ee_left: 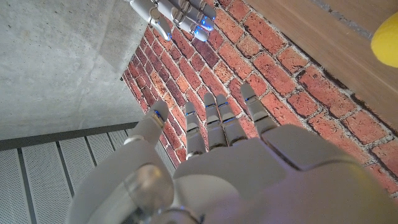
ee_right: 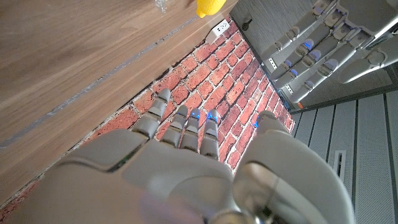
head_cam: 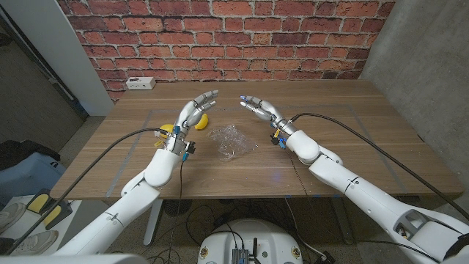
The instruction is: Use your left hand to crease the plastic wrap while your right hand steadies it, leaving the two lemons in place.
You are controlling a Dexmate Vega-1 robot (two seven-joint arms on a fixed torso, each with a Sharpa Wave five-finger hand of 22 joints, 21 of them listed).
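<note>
Wooden table (head_cam: 352, 147) bears crumpled, clear plastic wrap (head_cam: 233, 141) — glinting, bunched.

left arm hides pt of one lemon (head_cam: 168, 130); other lemon (head_cam: 202, 122) half behind left robot hand (head_cam: 196, 108).

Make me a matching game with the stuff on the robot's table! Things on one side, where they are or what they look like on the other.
Things:
1. plastic wrap
2. lemon
3. power strip
4. left hand

Descriptions:
A. white, at the table's far edge by the brick wall
B. clear and crumpled, in the middle of the table
C. raised above the table, fingers apart, holding nothing
D. yellow, beside the left hand

Pairs: 1-B, 2-D, 3-A, 4-C
</note>
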